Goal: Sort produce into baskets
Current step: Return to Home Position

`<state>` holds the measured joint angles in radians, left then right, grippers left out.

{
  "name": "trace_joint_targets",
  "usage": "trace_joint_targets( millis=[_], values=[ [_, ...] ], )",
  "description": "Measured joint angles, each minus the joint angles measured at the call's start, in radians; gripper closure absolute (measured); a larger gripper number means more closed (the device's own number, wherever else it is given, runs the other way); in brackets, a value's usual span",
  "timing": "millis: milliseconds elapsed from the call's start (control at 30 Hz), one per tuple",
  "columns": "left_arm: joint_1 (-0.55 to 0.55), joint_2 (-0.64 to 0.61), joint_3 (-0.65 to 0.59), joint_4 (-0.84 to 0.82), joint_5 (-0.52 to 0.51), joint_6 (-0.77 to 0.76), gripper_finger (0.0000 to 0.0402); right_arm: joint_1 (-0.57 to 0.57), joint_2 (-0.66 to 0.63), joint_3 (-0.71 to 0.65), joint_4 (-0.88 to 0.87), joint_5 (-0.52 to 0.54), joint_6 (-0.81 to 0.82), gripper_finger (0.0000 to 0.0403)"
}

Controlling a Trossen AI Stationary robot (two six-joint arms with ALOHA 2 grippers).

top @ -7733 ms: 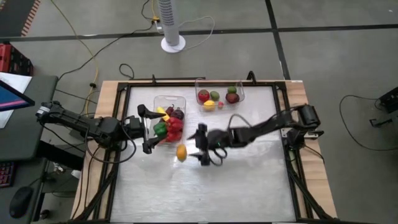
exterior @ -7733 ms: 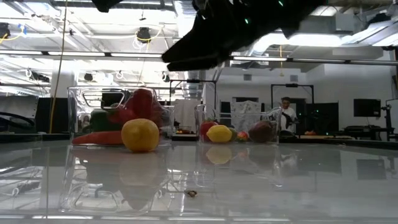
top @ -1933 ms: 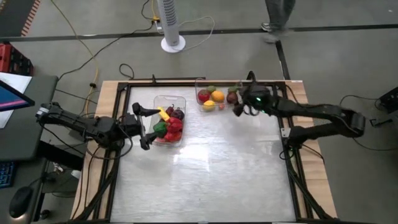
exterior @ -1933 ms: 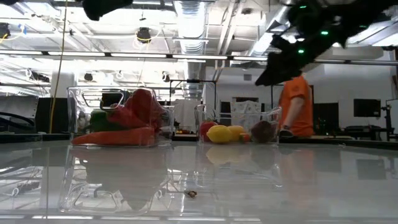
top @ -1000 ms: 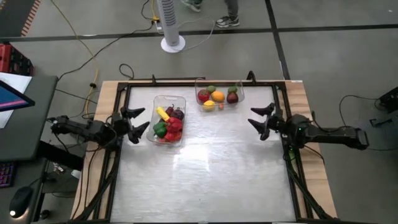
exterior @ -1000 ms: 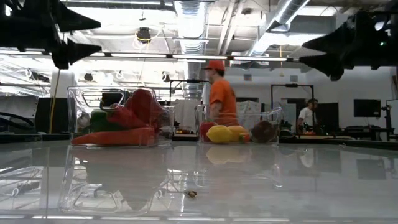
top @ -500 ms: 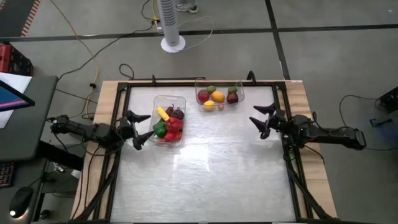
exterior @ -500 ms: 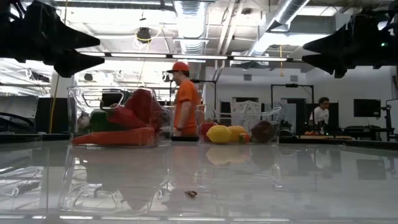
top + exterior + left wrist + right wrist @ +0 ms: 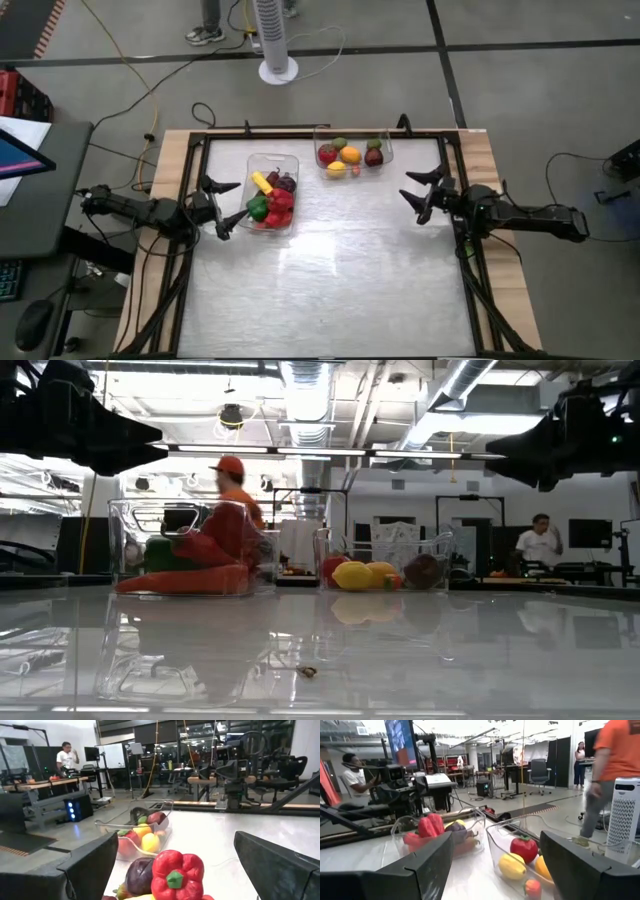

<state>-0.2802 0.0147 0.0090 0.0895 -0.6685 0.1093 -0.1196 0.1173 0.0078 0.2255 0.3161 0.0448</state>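
Two clear bins stand on the table. The left bin point(image 9: 272, 191) holds red and green peppers, a yellow piece and a dark purple piece; a red pepper point(image 9: 177, 873) shows in the left wrist view. The far bin point(image 9: 352, 153) holds round red, orange, yellow, green and dark red pieces, and also shows in the right wrist view point(image 9: 520, 851). My left gripper point(image 9: 226, 206) is open and empty, just left of the left bin. My right gripper point(image 9: 421, 193) is open and empty, near the table's right edge.
A black frame point(image 9: 455, 170) runs around the tabletop. A white fan point(image 9: 277, 40) stands on the floor beyond the far edge. A person walks past behind the table point(image 9: 236, 485). A small crumb point(image 9: 309, 671) lies on the near tabletop.
Both arms have moved and are now open and empty. My left gripper has moved lower. The person in orange has walked on behind the table.
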Motion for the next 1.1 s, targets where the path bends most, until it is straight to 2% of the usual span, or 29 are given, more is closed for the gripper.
trace_joint_targets(
  millis=[633,1100],
  values=[
    [0.000,0.000,-0.001,0.001,-0.001,0.000,0.0015,0.000,0.000,-0.001,-0.147,-0.001,0.000,0.0081],
    [0.000,0.000,-0.002,0.001,-0.001,0.000,0.0015,0.000,0.000,-0.001,-0.161,-0.002,0.000,0.0081]
  ],
)
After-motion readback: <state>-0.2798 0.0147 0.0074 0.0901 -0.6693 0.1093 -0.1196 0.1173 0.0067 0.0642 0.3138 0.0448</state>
